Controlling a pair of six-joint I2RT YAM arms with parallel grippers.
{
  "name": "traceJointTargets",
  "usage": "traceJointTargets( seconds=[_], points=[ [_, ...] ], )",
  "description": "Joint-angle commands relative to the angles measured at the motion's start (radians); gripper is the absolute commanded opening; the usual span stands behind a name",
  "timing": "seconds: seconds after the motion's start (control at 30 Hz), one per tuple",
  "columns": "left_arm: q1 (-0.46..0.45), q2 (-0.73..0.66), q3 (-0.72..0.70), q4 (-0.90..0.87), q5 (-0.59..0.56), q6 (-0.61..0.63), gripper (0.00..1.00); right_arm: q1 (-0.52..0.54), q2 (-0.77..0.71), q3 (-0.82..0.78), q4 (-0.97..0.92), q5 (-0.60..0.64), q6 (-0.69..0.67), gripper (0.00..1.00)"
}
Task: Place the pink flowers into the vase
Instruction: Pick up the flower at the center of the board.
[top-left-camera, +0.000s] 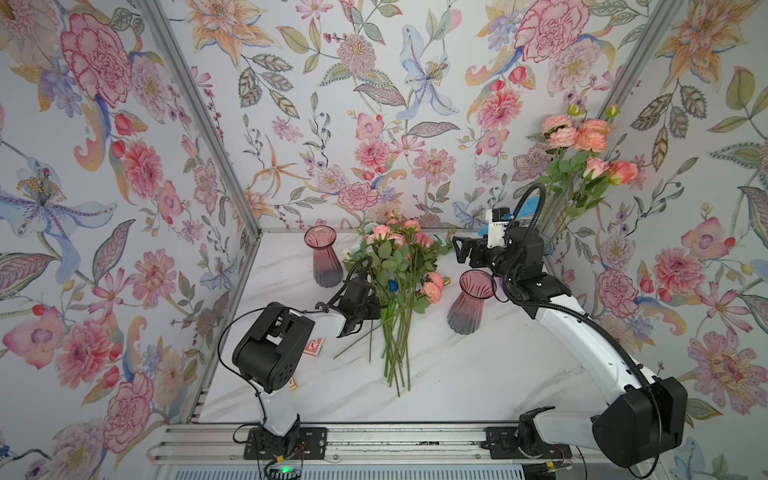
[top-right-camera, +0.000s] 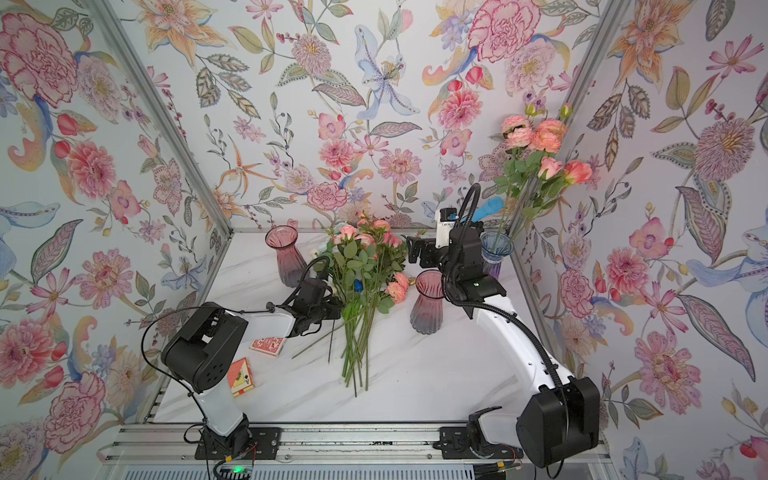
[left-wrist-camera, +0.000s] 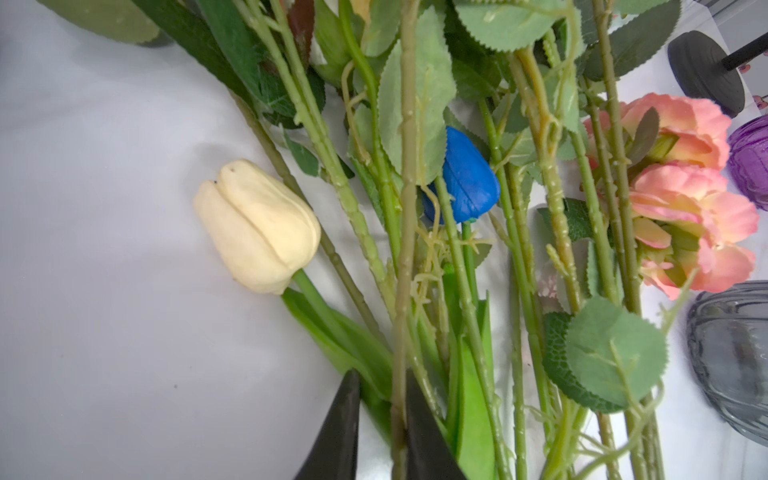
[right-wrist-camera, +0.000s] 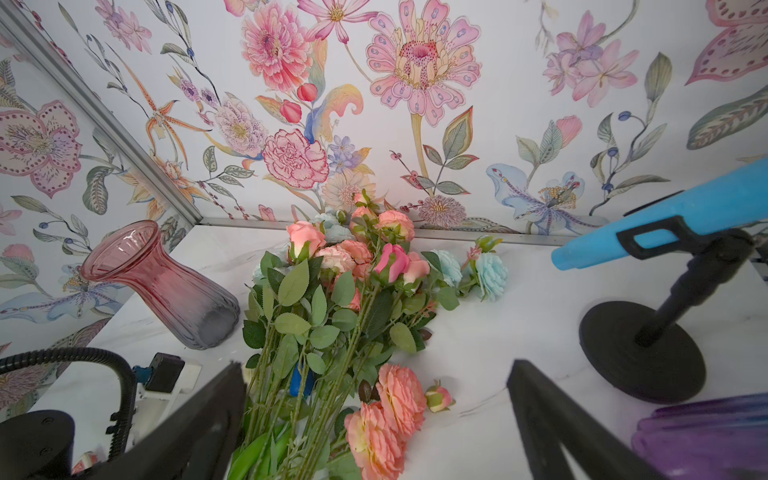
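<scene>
A pile of pink flowers (top-left-camera: 397, 259) lies on the white table, blooms toward the back wall and green stems toward the front. Two salmon blooms (right-wrist-camera: 386, 411) lie at its right side. My left gripper (left-wrist-camera: 384, 374) is low at the pile's left edge, its jaws closing on one pale green thorny stem (left-wrist-camera: 405, 257); I cannot tell which bloom it carries. More pink flowers (top-left-camera: 582, 137) stand in a bluish vase (top-right-camera: 496, 251) at the back right corner. My right gripper (right-wrist-camera: 376, 365) hangs open and empty above the table, right of the pile.
Two empty pink vases stand on the table, one back left (top-left-camera: 323, 257) and one right of the pile (top-left-camera: 471, 301). A white tulip (left-wrist-camera: 257, 224), a blue tulip (left-wrist-camera: 469, 178) and pale blue blooms (right-wrist-camera: 490, 270) mix with the pile. Card boxes (top-right-camera: 268, 345) lie near the left arm. A blue tube on a black stand (right-wrist-camera: 642, 349) is at the right.
</scene>
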Motion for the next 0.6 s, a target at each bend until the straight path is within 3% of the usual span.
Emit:
traceJointTargets(
  seconds=[0.0, 0.3, 0.57],
  points=[
    [0.008, -0.034, 0.013, -0.005, 0.0, 0.031, 0.18, 0.016, 0.012, 0.007, 0.019, 0.001, 0.003, 0.99],
    [0.009, -0.068, 0.045, -0.065, 0.002, 0.098, 0.16, 0.038, 0.025, 0.022, 0.019, -0.001, 0.002, 1.0],
    [0.011, -0.068, 0.044, -0.059, 0.021, 0.111, 0.07, 0.044, 0.033, 0.032, 0.018, -0.005, 0.0, 0.99]
  ],
)
